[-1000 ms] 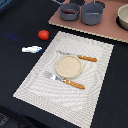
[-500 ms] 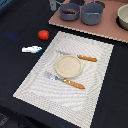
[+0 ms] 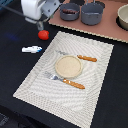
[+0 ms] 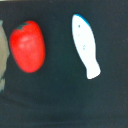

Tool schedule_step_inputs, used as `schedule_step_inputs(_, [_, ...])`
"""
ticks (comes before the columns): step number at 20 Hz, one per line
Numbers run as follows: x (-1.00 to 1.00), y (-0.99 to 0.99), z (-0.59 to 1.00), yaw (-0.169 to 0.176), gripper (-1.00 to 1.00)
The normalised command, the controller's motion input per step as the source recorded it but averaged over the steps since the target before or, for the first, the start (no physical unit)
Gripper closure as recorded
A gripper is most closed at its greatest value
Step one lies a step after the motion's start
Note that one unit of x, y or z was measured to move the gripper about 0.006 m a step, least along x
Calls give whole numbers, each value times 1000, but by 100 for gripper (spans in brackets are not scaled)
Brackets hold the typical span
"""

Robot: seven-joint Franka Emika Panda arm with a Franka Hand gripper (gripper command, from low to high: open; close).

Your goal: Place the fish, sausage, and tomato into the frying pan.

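Since the earlier frames, the arm has come into the exterior view at 11 o'clock, and its gripper (image 3: 40, 21) now hangs well above the tomato (image 3: 44, 34). Whether its jaws are open or closed I cannot tell, because the white body hides them.

Around it, a beige placemat (image 3: 95, 92) covers the middle of the black table (image 3: 12, 65). On the mat lies a beige plate (image 3: 68, 66), with one orange-handled fork (image 3: 65, 80) at 6 o'clock of it and other orange-handled cutlery (image 3: 77, 56) at 1 o'clock. Nothing stands between the tomato and the fish (image 3: 32, 49).

The tomato (image 4: 28, 45) is glossy red, slightly oval. The fish (image 4: 85, 45) is white with blue marks, lying at 7 o'clock of the tomato, apart from it. The sausage is in the frying pan.

At 12 o'clock a brown board (image 3: 107, 31) carries the frying pan (image 3: 69, 11), the taller grey pot (image 3: 92, 13) just beside it, and a bowl (image 3: 123, 16).
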Motion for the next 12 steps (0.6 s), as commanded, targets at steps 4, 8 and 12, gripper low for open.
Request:
schedule_step_inputs(4, [-381,-176,-434,22,-100])
schedule_step_inputs(8, [-346,-1,-403,69,-100])
schedule_step_inputs(12, [-311,-4,-381,113,-100])
